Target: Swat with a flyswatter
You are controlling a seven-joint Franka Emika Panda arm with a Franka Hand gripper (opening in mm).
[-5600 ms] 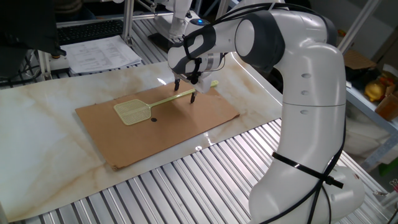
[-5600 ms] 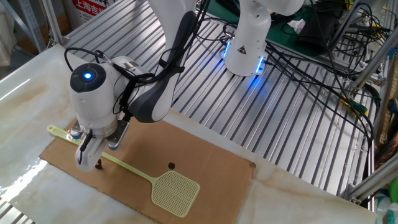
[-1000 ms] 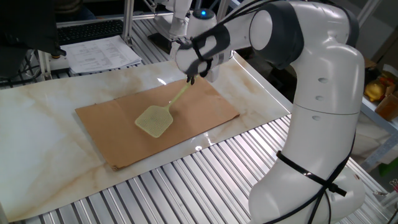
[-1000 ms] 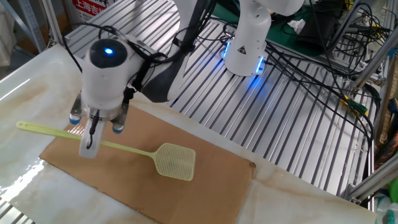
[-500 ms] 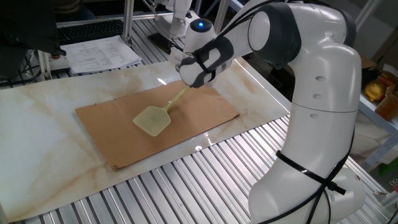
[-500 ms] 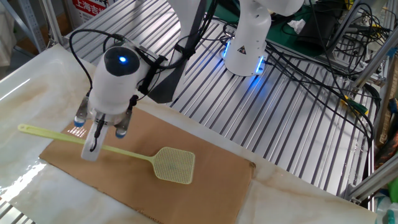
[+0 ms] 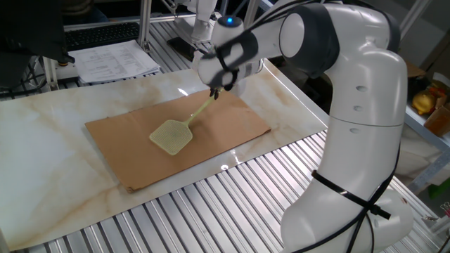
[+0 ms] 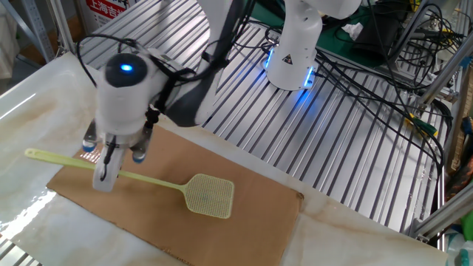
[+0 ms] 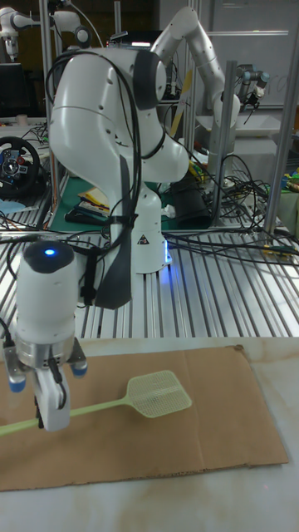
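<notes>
The pale yellow-green flyswatter (image 8: 210, 196) is held by its long thin handle, and my gripper (image 8: 108, 171) is shut on that handle near its middle. Its mesh head (image 7: 171, 136) hangs low over the middle of the brown cardboard sheet (image 7: 116, 144); I cannot tell whether it touches. In the tall fixed view the gripper (image 9: 50, 413) sits at the left, with the flyswatter (image 9: 159, 392) reaching right across the cardboard sheet (image 9: 216, 436). The handle's free tip pokes out past the cardboard's edge. From the one fixed view my gripper (image 7: 215, 91) stands above the sheet's far corner.
The cardboard lies on a marbled tabletop (image 7: 49, 140) bordered by ribbed metal slats (image 7: 211, 211). A stack of papers (image 7: 116, 60) lies at the back. My own arm's base (image 8: 292, 55) with a blue light and tangled cables (image 8: 384, 66) stand behind.
Five seconds ago the flyswatter lay flat on the cardboard; now it is held up and turned. Over the last second my wrist tilted, dipping the head slightly, then tilted back.
</notes>
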